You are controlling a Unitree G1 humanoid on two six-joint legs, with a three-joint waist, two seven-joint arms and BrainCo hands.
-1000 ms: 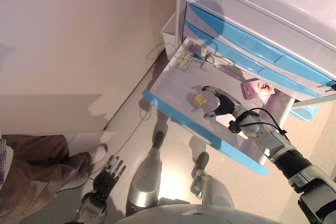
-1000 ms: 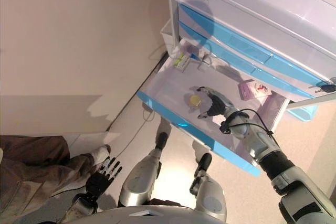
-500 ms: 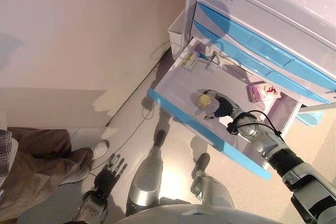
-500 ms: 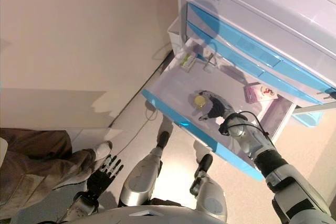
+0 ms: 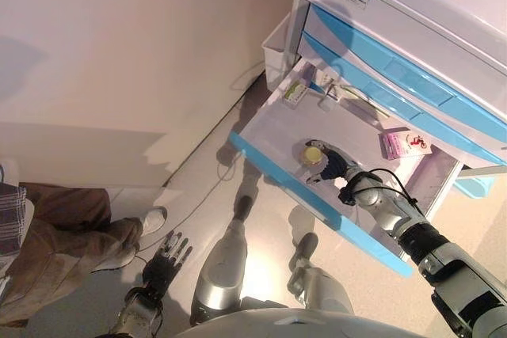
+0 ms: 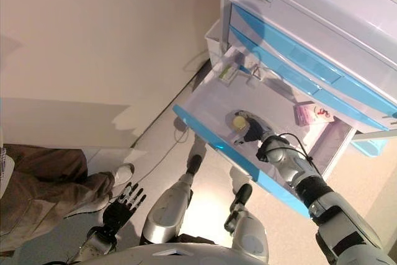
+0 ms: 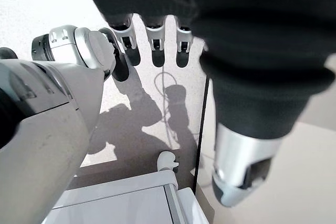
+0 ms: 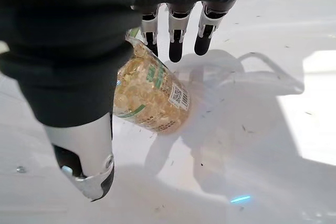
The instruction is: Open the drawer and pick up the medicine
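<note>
clear glossy plastic medicine bottle (image 8: pixel 152 95) in smooth white plastic drawer (image 5: pixel 273 128)

You get bright, warm light from above: glare pools on the floor (image 5: pixel 253 267) near the robot, hard shadows fall on the wall (image 5: pixel 119 53), and the drawer (image 8: pixel 252 145) floor shows crisp finger shadows (its far-right patch blown white).

Open drawer (image 5: pixel 277 128) — right hand (image 5: pixel 329 165) touching medicine bottle (image 5: pixel 314 153) (yellow-capped).

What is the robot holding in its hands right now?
Nothing is gripped yet. The right hand is open around the medicine bottle in the drawer, not closed on it. The left hand hangs open.
</note>
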